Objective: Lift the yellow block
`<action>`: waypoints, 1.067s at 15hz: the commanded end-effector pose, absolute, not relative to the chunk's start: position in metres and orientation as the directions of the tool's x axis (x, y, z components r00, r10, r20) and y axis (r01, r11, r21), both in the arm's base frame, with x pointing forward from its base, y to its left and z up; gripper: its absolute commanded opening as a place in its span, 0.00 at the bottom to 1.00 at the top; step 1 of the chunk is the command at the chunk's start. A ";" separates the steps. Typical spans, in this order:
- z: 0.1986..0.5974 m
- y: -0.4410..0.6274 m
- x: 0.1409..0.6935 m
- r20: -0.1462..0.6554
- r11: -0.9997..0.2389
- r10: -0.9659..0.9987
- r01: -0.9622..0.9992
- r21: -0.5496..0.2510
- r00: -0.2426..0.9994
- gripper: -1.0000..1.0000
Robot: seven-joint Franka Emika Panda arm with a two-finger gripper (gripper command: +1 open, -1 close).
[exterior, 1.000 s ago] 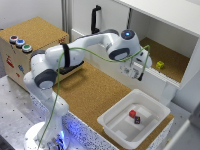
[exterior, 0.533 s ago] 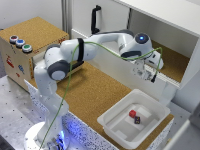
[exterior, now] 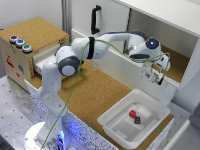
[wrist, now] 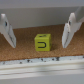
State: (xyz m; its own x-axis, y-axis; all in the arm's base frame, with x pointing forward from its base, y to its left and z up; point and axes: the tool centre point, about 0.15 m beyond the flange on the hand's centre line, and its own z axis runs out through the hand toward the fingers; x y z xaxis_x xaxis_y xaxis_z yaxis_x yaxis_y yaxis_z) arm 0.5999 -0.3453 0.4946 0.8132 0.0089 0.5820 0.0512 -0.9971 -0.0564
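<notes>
Hand [wrist: 38,31] is released, fingers [wrist: 7,31] spread either side of the yellow block [wrist: 43,43], not touching it. Block rests on the cork shelf [wrist: 25,47]. In the exterior view the block is hidden behind the hand [exterior: 156,76].

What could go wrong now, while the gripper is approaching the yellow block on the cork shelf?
1. In the wrist view the yellow block sits between the fingers of the open gripper but nearer to one, so closing may push or turn it.
2. The white edge of the shelf lies close by; the gripper might hit it.
</notes>
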 end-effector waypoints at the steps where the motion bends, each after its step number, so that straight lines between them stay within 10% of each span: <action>1: 0.502 -0.350 0.656 0.543 -0.995 0.041 0.081 -0.050 0.839 1.00; 16: 0.473 -0.350 0.707 0.441 -1.000 -0.006 -0.010 0.006 0.898 1.00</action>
